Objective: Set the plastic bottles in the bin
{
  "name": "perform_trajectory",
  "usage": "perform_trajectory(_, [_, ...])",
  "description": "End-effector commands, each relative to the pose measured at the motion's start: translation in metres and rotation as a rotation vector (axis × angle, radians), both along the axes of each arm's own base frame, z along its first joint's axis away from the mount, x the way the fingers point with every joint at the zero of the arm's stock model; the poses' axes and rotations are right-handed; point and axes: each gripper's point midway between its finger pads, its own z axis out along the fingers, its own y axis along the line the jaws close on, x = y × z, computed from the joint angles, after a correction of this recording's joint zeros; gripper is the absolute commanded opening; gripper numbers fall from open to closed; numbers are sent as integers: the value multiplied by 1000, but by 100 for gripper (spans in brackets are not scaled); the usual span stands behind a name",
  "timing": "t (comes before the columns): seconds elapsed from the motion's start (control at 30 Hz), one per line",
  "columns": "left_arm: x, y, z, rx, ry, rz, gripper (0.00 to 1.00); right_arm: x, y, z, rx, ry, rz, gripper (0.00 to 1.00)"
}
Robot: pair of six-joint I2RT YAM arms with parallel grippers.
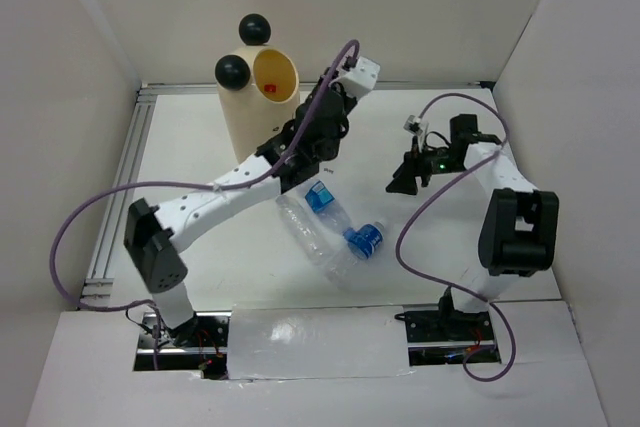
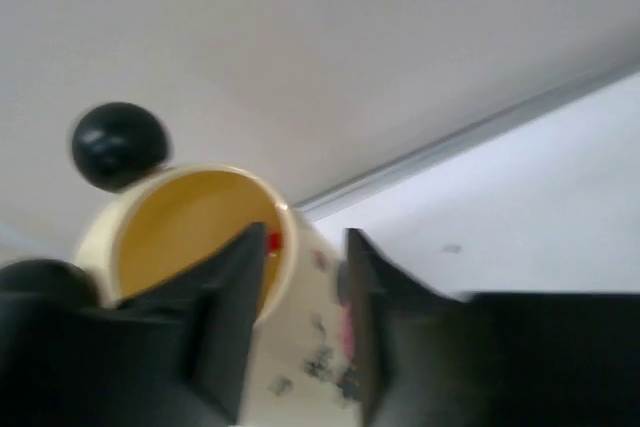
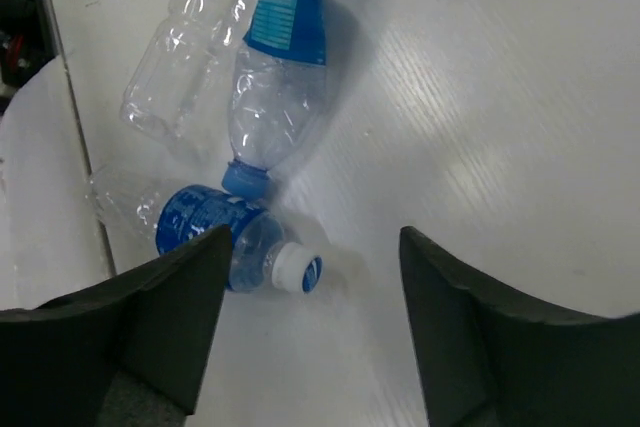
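Left hand [image 2: 302, 247] sits just beside the bin [image 1: 252, 117], at its mouth on the right side. Fingers are partly spread with nothing between them. The left wrist view looks across the rim into the bin's yellow inside. There's a small red bit [image 1: 271, 89] in there, too small to identify.

Right hand [image 3: 312, 247] is further right of the bin, wide open and empty, above the surface [image 1: 450, 247].

Three plastic bottles [image 1: 325, 222] are outside the bin, lying on their sides in a bunch on its base-ward side:
- The unlabelled bottle [image 3: 185, 57] and the light-blue-label bottle [image 3: 275, 87] lie side by side.
- The white-cap bottle [image 3: 230, 242] is the farthest from the bin.

In the right wrist view the white cap shows just under the gap between the fingers. In the top view the hand is apart from that bottle.
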Motion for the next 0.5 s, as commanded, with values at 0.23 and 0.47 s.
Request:
perform_trajectory(0.23, [-175, 78, -66, -721, 374, 46, 70, 41, 110, 4, -94, -38, 8, 95])
perform_trajectory(0.47, [-254, 159, -191, -995, 615, 289, 81, 96, 168, -19, -190, -48, -65, 100])
